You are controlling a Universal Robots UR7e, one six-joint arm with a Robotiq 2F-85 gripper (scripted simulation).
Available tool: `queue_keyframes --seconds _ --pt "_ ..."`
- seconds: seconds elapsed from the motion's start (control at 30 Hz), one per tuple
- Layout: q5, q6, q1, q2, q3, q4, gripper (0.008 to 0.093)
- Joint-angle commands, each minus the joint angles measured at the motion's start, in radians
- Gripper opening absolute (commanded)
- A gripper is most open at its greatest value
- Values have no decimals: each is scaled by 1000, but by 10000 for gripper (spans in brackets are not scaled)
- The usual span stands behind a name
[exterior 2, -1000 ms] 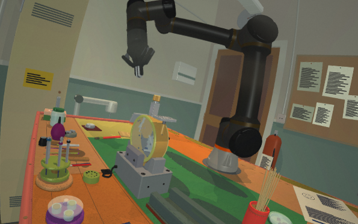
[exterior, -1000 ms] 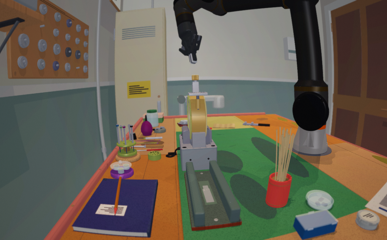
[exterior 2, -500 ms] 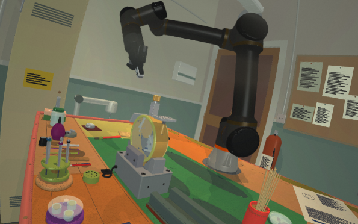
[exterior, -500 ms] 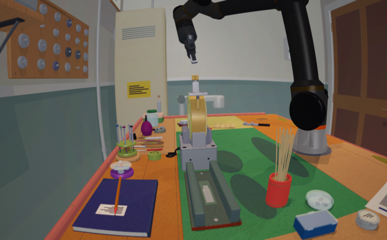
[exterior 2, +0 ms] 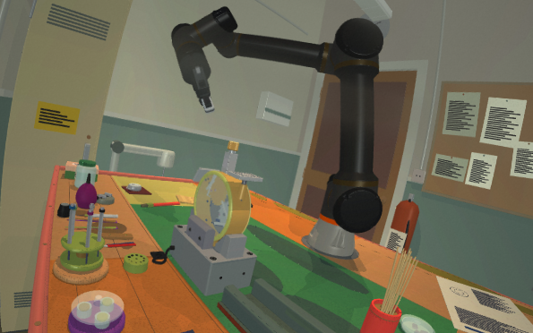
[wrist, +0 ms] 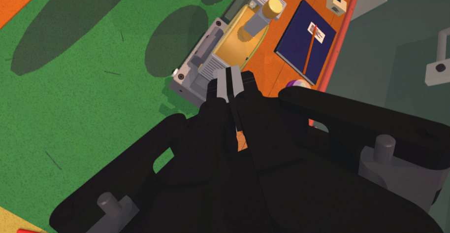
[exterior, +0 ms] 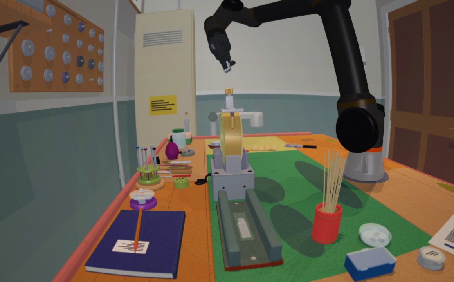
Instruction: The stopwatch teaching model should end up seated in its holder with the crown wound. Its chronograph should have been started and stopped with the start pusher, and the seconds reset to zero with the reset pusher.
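Note:
The yellow stopwatch model (exterior: 231, 140) (exterior 2: 221, 207) (wrist: 233, 47) stands on edge, seated in its grey holder (exterior: 232, 173) (exterior 2: 213, 257). Its brass-capped crown (exterior: 229, 92) (exterior 2: 233, 146) (wrist: 272, 7) points straight up on a grey stem, with flat grey pusher plates (exterior: 232, 110) (exterior 2: 249, 176) below it. My gripper (exterior: 228, 66) (exterior 2: 208, 105) (wrist: 230, 77) hangs well above the crown, tilted, closed and holding nothing.
A grey-green rail fixture (exterior: 248, 229) lies on the green mat in front of the holder. A red cup of sticks (exterior: 327, 222), a petri dish (exterior: 375, 234) and a blue box (exterior: 369, 261) sit to the right. A blue notebook with a pencil (exterior: 138, 242) and tool stands (exterior: 148, 172) line the left edge.

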Motion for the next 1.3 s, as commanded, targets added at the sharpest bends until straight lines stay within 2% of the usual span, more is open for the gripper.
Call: queue_keyframes --seconds 0.0,0.63,1.27 --pt "5 25 -3 3 -3 9 80" --pt "102 478 -57 69 -56 163 80" --pt "147 688 -82 100 -81 235 80"
